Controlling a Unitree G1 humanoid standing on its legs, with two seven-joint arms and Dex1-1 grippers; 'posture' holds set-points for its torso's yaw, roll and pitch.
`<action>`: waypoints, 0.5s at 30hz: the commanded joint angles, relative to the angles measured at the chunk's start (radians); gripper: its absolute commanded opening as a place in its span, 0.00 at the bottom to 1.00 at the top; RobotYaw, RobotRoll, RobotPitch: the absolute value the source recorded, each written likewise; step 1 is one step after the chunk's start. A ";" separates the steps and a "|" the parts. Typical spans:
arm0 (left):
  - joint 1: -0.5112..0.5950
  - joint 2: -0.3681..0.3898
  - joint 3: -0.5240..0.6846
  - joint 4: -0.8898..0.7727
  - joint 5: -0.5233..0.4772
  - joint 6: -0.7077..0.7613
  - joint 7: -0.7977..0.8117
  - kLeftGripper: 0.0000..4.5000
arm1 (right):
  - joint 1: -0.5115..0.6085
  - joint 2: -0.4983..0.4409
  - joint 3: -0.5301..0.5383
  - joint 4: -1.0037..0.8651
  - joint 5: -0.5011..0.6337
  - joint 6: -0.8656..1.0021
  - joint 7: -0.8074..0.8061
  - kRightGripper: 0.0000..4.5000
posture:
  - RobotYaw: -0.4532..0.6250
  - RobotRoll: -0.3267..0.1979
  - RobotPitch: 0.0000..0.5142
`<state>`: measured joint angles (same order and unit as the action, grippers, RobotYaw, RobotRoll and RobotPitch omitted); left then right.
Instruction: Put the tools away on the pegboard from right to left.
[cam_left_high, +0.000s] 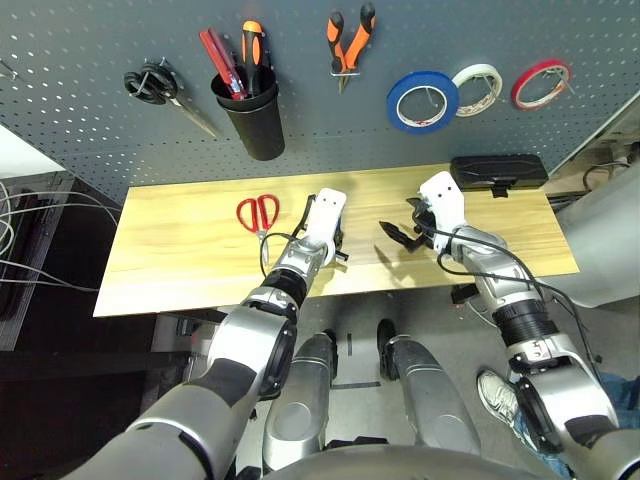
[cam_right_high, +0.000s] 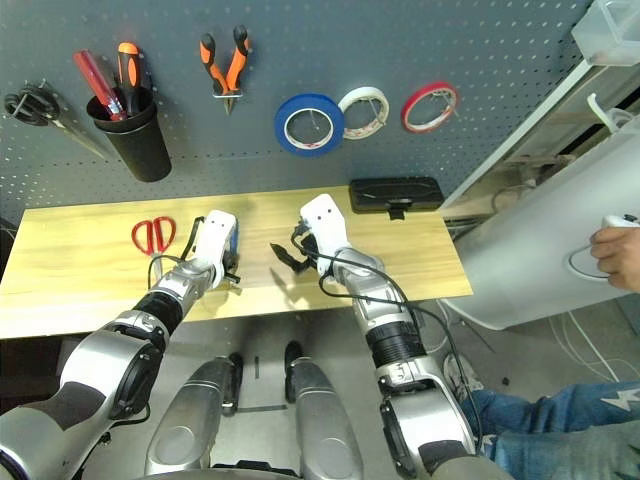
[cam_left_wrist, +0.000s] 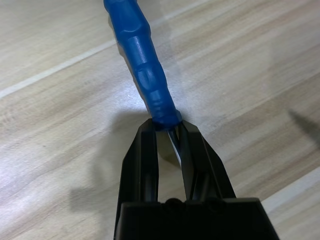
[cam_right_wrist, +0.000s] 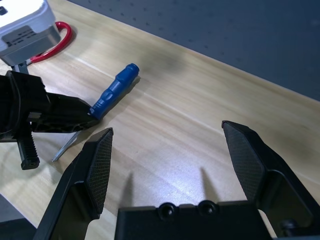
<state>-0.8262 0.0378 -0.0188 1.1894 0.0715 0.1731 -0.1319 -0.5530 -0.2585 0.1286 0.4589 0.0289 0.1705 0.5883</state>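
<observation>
The small blue-handled screwdriver (cam_left_wrist: 145, 65) lies on the wooden table (cam_left_high: 180, 250), and my left gripper (cam_left_wrist: 167, 125) is closing on its metal shaft just below the handle. To its right my right gripper (cam_right_wrist: 167, 132) hovers over the table, open wide with nothing between its fingers. The red-handled scissors (cam_left_high: 258, 212) lie flat to the left of my left gripper (cam_left_high: 338, 248). On the pegboard (cam_left_high: 400, 40) hang the wide blue tape roll (cam_left_high: 422, 101) and the orange-and-black-handled pliers (cam_left_high: 350, 45).
A black cup (cam_left_high: 252, 115) with red and orange handles, black-handled scissors (cam_left_high: 155, 85), a white tape roll (cam_left_high: 478, 88) and a thin red one (cam_left_high: 541, 84) also hang on the board. A black case (cam_left_high: 498, 172) sits at the table's back right. A person's hand (cam_right_high: 612, 250) is at far right.
</observation>
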 joint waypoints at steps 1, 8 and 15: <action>0.032 0.008 0.005 -0.002 0.000 -0.034 -0.004 0.11 | -0.016 0.000 -0.006 0.044 0.001 -0.025 0.008 1.00 | 0.49 0.62 0.49; 0.221 0.080 0.014 -0.357 -0.023 -0.230 -0.033 0.11 | -0.067 -0.017 -0.041 0.076 0.024 -0.054 0.028 1.00 | 0.54 0.62 0.42; 0.395 0.137 -0.017 -0.680 -0.041 -0.355 -0.130 0.11 | -0.096 -0.005 -0.046 0.094 0.036 -0.085 0.064 1.00 | 0.54 0.62 0.40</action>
<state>-0.4631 0.1718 -0.0198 0.5523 0.0340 -0.1534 -0.2351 -0.6501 -0.2713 0.0847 0.5453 0.0496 0.0955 0.6350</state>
